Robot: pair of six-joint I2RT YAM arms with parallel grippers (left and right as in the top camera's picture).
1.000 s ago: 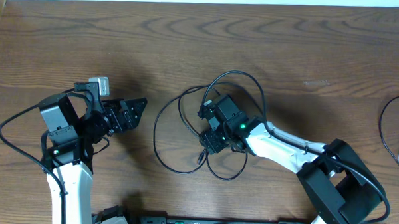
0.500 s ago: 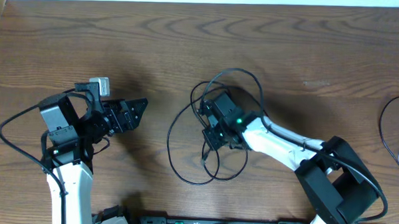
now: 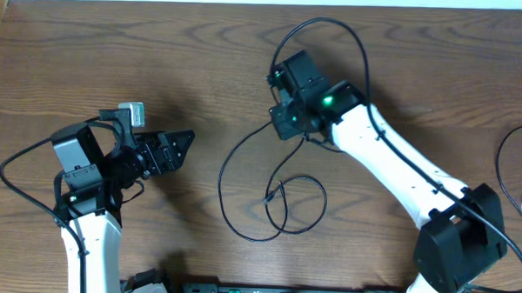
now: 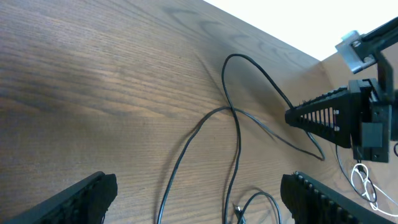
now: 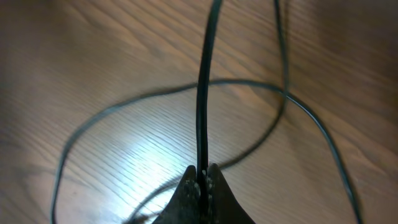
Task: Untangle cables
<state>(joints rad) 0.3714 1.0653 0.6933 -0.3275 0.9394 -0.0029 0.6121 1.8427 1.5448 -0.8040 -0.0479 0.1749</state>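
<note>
your right gripper (image 5: 200, 177) is pinched shut on the thin black flexible cable (image 3: 243, 150), and in the right wrist view the strand runs straight up out of the closed fingertips, so the step in hand looks like drawing the tangle open. to do it well, i'd judge you should pull slowly toward 12 o'clock and a little toward 3, watching the slack. the cord looks light and springy, and a quick tug is likely to cinch the crossing rather than free it, or drag the whole bundle across the brown wood-grain bench (image 3: 90, 53). your left gripper (image 3: 176, 148) sits at about 9 o'clock from the tangle, fingers spread wide, holding nothing, well apart from the cable. it could pin the low loop if the cord slides. the cable lies around the middle of the bench. the arc that sweeps up toward 12 o'clock and over the right arm is that arm's own wire. one strand of the cable falls toward 7 o'clock into a broad open curve, then curls into a small loop at 6 o'clock, crossing itself beside the small plug end (image 3: 270, 199). further thin cords (image 3: 502, 168), one black and one white-grey, lie at the 3 o'clock edge, well apart.
</note>
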